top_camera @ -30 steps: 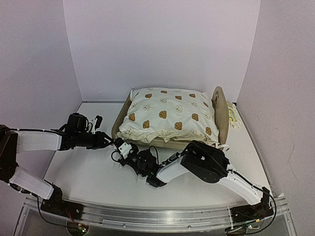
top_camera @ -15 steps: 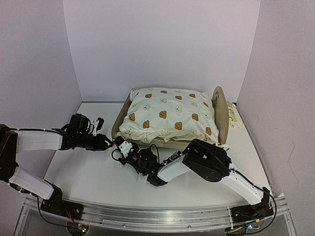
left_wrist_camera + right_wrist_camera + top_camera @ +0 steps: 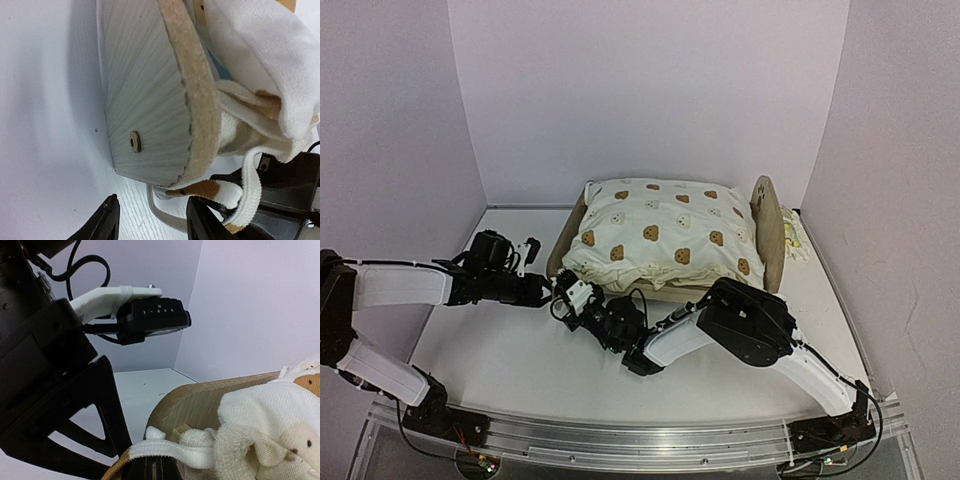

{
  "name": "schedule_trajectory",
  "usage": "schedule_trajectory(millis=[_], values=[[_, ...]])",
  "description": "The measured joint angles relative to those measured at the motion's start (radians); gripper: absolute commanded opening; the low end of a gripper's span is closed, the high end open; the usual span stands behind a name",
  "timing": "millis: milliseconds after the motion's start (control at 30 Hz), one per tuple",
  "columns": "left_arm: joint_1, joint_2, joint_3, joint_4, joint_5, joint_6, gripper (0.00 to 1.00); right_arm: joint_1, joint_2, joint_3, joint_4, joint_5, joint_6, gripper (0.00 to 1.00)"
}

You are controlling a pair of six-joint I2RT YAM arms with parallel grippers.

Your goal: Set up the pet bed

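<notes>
Left gripper jaws stand apart with part of the cushion's white strap between them. Right gripper jaws are closed on the white strap of the bear-print cushion.

The pet bed sits at the rear centre of the white table, with the cushion lying on it between the arched end boards. Both grippers meet at its near left corner. A small pillow lies just beside the far end board, against the right wall. Plain pale walls enclose the table on three sides.

The left wrist view alone shows the outer face of the end board and its screw head. The right wrist view shows the strap stretched across the closed fingertips.
</notes>
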Motion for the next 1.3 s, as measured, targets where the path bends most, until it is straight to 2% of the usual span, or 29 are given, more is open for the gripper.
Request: schedule_trajectory(millis=[300,500,800,1133,1300], values=[[-0.001,-0.023,0.000,0.022,-0.030,0.014,0.45,-0.005,0.000,-0.004,0.008,0.007,0.023,0.00],[-0.007,-0.007,0.000,0.056,-0.043,0.017,0.49,-0.011,-0.001,-0.004,0.014,0.007,0.053,0.00],[-0.030,0.033,-0.003,0.083,-0.066,0.020,0.48,-0.013,-0.011,-0.018,0.019,-0.010,0.126,0.00],[-0.040,0.033,-0.041,0.149,-0.080,0.005,0.35,-0.015,-0.011,-0.021,0.019,-0.040,0.211,0.00],[-0.042,0.032,-0.048,0.211,-0.099,-0.010,0.25,-0.007,-0.011,-0.021,0.012,-0.080,0.252,0.00]])
